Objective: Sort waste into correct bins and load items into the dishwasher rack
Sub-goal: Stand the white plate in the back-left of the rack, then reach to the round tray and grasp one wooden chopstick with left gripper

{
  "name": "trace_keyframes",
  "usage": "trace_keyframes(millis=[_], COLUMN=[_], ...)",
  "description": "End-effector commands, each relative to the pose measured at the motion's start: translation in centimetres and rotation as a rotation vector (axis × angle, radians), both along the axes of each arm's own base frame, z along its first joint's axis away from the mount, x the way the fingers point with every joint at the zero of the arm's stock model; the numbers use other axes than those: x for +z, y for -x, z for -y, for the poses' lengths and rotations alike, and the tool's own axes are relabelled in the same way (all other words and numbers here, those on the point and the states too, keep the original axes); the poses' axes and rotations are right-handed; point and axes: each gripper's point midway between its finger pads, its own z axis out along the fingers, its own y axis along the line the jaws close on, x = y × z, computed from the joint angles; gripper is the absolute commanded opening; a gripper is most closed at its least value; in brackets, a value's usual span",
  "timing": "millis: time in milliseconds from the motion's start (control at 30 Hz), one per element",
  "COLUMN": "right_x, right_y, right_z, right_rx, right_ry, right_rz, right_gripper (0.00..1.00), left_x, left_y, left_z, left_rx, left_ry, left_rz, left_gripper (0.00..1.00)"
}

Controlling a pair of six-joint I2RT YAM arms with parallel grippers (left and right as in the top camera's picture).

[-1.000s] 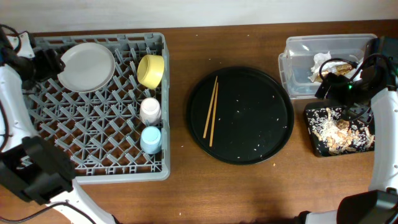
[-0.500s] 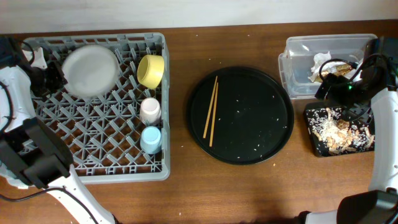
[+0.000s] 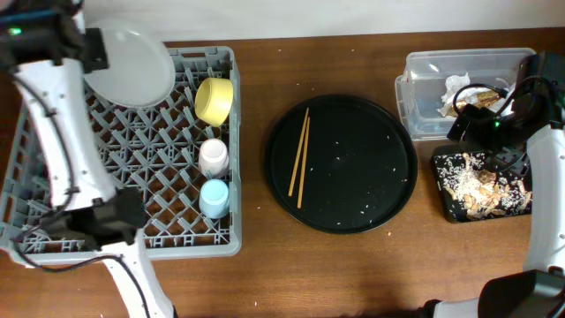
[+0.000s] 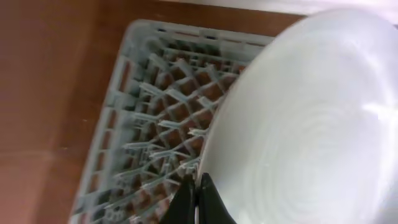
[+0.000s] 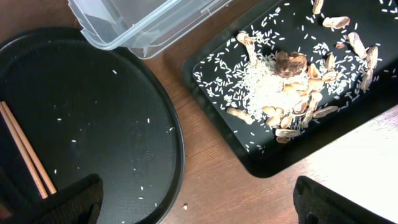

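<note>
Loading step: the left gripper (image 4: 198, 198), clamped on the plate (image 4: 311, 124) rim above the rack (image 4: 143, 118), should next lower it upright into a slot.

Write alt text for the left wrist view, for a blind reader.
The left gripper is closed on the rim of a pale round plate, which fills the right half of the frame. Behind the plate lies a corner of the grey dishwasher rack with its upright pegs, and brown table shows to the left.
</note>
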Motion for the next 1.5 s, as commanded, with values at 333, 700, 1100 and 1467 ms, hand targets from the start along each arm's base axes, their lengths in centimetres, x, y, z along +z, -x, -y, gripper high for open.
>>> trace_keyframes(millis=[333,700,1100,1467], right_x=[0.3,0.3,0.3,0.3], right_y=[-0.3,-0.3,-0.3,-0.3], right_z=[0.0,0.0,0.0,0.0], right_rx=[0.001,0.001,0.0,0.001], right_ry=[0.002,0.002,0.002,0.002], right_rz=[0.011,0.011,0.01,0.01], right_gripper=[0.98,0.98,0.98,0.98], left_x=[2.1,-5.1,-9.9,1.5], left_y=[-1.9,-3.7,-4.9,-1.6], left_z=[4.7,5.2,11.1,19.5], left_rx=[0.119,0.124,-0.092,-0.378], left_ry=[-0.502,-0.641,-0.349,0.117], left_rz=[0.014,-0.101,-0.136,0.081], left_gripper=[0.0,0.0,0.72,0.95])
